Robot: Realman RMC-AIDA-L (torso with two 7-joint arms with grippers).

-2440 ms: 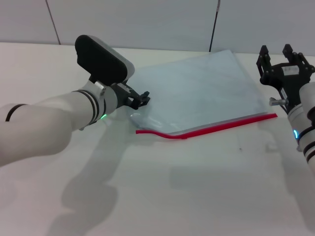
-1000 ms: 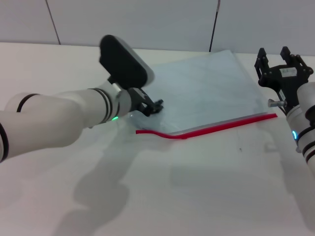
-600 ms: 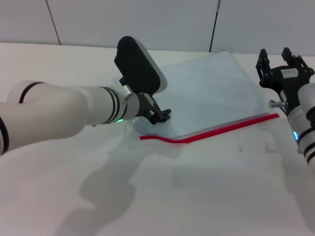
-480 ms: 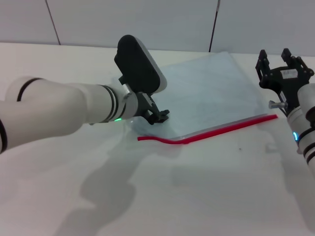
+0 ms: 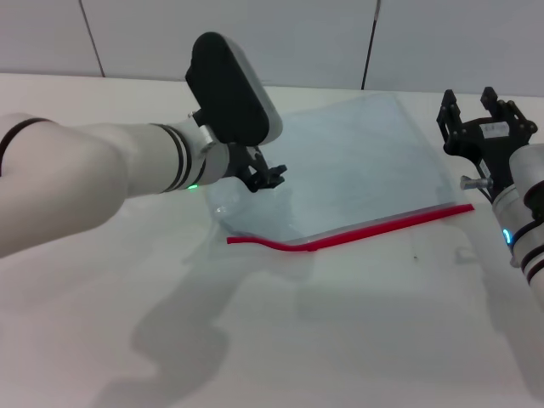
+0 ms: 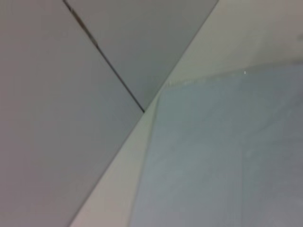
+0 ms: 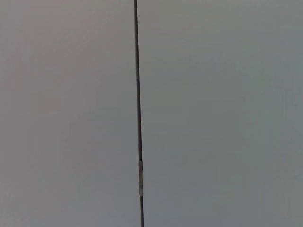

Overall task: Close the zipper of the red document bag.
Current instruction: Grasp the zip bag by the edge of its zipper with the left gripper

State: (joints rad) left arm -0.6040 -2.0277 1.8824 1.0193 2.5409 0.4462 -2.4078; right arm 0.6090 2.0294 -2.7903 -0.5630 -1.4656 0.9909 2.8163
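The document bag (image 5: 357, 161) lies flat on the white table, a pale translucent pouch. Its zipper (image 5: 374, 225) is the red strip along the near edge, running from the left end by my left arm to the right end near my right arm. My left gripper (image 5: 268, 177) is over the bag's left part, just behind the zipper's left end. The left wrist view shows the bag's surface (image 6: 227, 156), the table and the grey wall. My right gripper (image 5: 470, 102) points forward beside the bag's right edge, open and holding nothing.
The white table (image 5: 340, 340) stretches bare in front of the bag. A grey panelled wall (image 5: 297, 34) stands behind it. The right wrist view shows only that wall and a dark seam (image 7: 137, 94).
My left arm swung right over the bag's left part, then drew back left and upward. The bag and its zipper shifted slightly left with it. The right arm hardly moved.
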